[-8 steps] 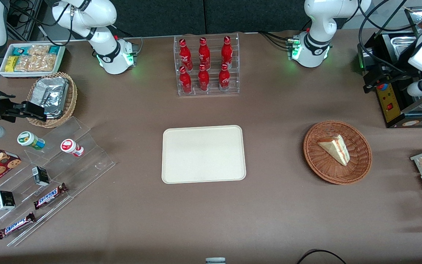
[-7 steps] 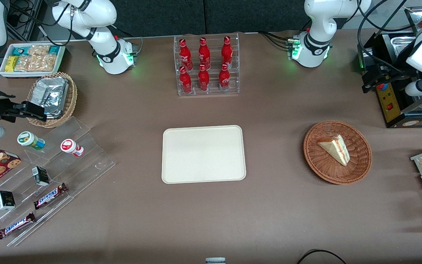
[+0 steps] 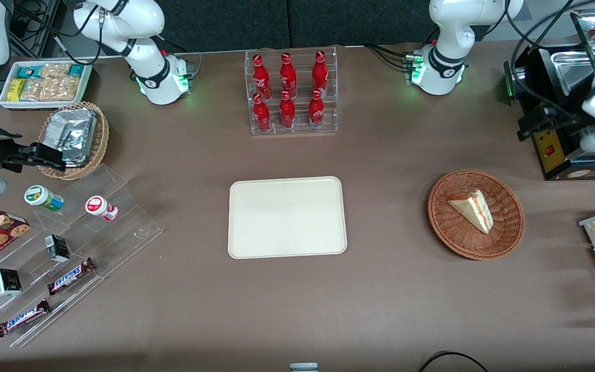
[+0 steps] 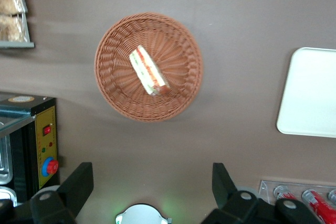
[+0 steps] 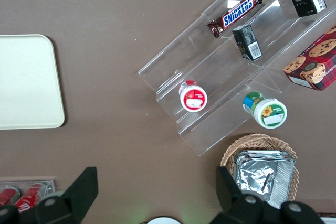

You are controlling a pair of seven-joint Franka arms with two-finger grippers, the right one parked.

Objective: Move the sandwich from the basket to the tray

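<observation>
your claw (image 4: pixel 152 182) hangs high over the brown desk (image 3: pixel 390 289) with its two dark fingers (image 4: pixel 79 182) spread wide and nothing between them. the small triangular sandwich of pale bread with red, green and yellow filling (image 4: pixel 148 70) lies in the round reddish-brown wicker basket (image 4: pixel 113 93), well below the claw and off to one side of it, not yet under it. i judge this is the approach: bring the claw over the wedge, turn it so the fingers close across the two flat bread faces rather than along the long cut edge, and descend clear of the woven rim. the flat cream rectangular tray (image 3: pixel 287 217) waits well apart from the basket, toward the parked arm's end. in the front view the claw itself is dark against the oven at the right, and the wrist view shows only part of the tray.
</observation>
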